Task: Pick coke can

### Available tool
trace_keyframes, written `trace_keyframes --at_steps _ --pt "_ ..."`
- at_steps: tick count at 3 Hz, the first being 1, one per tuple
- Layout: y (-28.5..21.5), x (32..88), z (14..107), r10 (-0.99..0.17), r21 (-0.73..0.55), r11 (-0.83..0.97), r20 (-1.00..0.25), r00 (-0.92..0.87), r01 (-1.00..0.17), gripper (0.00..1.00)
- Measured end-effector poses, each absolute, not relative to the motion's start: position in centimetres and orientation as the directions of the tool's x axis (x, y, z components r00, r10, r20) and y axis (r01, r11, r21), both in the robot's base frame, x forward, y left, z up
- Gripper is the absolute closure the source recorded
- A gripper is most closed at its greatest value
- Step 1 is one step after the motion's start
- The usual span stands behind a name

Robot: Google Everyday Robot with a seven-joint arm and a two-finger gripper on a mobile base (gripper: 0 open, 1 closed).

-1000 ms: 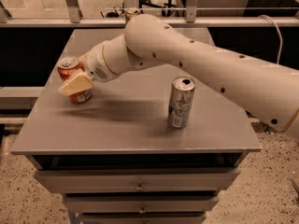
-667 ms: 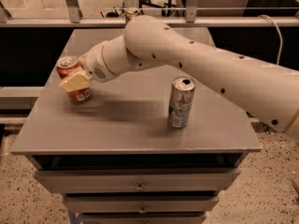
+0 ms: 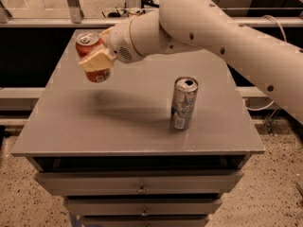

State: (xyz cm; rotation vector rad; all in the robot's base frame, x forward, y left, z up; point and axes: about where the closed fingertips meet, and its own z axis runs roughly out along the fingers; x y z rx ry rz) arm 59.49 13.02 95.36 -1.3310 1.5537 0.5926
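Cream two-finger gripper clamped around red-orange soda can with silver top; can slightly tilted, held clear of grey worktop, above far-left corner area; slim silver-blue can upright toward right edge, well apart.

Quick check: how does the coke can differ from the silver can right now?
1. The coke can is red-orange; the silver can is silver-blue.
2. The coke can looks shorter and wider; the silver can is taller and slimmer.
3. The coke can hangs slightly tilted in the gripper, above the table; the silver can stands upright on it, untouched.
Both have silver tops.
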Motion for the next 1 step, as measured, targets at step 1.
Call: trace_keyframes --at_steps 1 --pt "13.02 59.49 95.36 -0.462 -0.219 0.284 -0.884 0.067 -0.933 1.00"
